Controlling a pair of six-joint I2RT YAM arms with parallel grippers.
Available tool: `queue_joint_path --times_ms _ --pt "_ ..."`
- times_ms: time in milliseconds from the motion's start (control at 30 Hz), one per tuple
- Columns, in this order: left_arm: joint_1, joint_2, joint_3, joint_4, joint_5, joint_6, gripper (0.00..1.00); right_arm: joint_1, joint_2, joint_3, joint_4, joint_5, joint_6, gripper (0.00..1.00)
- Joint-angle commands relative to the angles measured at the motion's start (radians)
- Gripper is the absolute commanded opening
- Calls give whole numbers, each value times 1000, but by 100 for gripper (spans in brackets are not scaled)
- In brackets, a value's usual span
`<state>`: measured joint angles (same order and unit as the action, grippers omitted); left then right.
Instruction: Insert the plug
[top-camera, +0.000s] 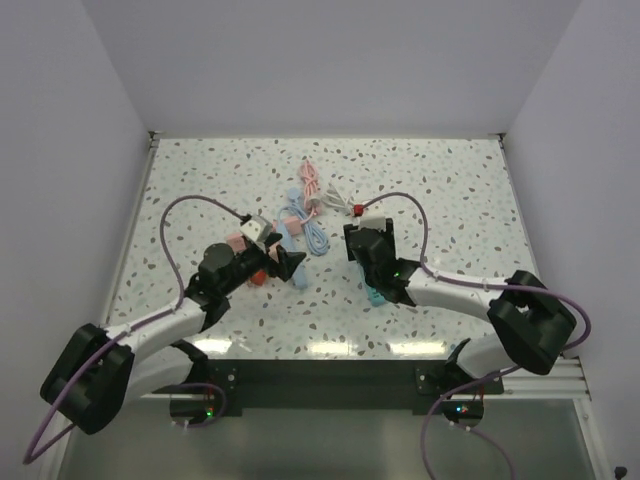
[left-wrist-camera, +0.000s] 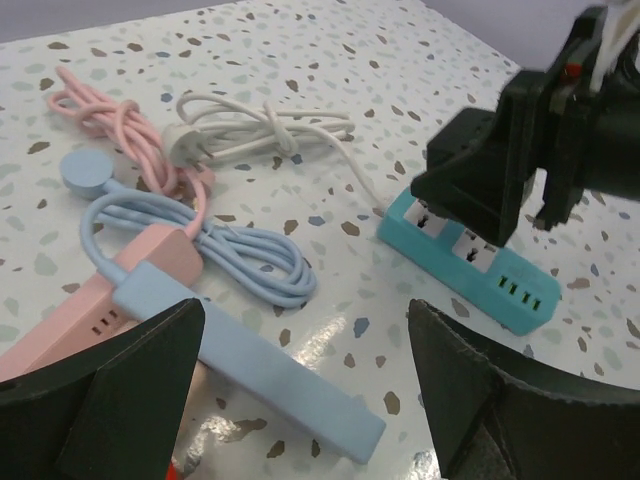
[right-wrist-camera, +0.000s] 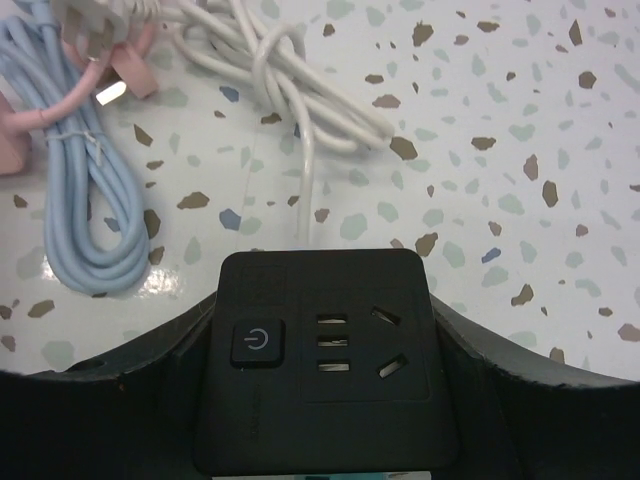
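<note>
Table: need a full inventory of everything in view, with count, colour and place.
Black block: 1, black, in the right claw, over the teal strip.
Teal strip: 1, teal, on the table below the block.
Blue strip: 1, light blue, in front of the left claw.
Pink strip: 1, pink, beside the blue strip.
Blue cable: 1, light blue, coiled, mid-table.
Pink cable: 1, pink, bundled, behind the blue cable.
White cable: 1, white, bundled, beside the pink cable.
Table: 1, speckled white.
Left claw: 1, black, open.
Right claw: 1, black, shut on the block.

Terrazzo table (top-camera: 450, 180), teal power strip (left-wrist-camera: 470, 265), white cable (left-wrist-camera: 265, 125)
</note>
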<state>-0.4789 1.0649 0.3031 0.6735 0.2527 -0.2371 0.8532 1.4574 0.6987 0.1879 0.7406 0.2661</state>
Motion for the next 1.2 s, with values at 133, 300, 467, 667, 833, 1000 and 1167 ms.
queue_joint_path --times_ms 133,300,467,667,833,1000,1167 --pt "-107 96 73 76 -76 101 88 -37 27 -24 244 -69 -31 0" --pt "-142 133 71 109 -64 127 88 -36 69 -31 294 -82 -7 0" --pt "-228 168 71 176 -43 157 88 -37 20 16 207 -127 13 0" --pt "-277 263 103 213 -46 154 88 -37 -77 25 105 -225 79 0" --pt "-300 345 134 247 -72 137 88 -37 -94 -1 119 -296 133 0" --pt "-332 412 146 352 -96 90 88 -36 -121 -39 180 -346 177 0" --pt "-345 446 134 457 -113 38 89 -34 -138 -62 212 -369 214 0"
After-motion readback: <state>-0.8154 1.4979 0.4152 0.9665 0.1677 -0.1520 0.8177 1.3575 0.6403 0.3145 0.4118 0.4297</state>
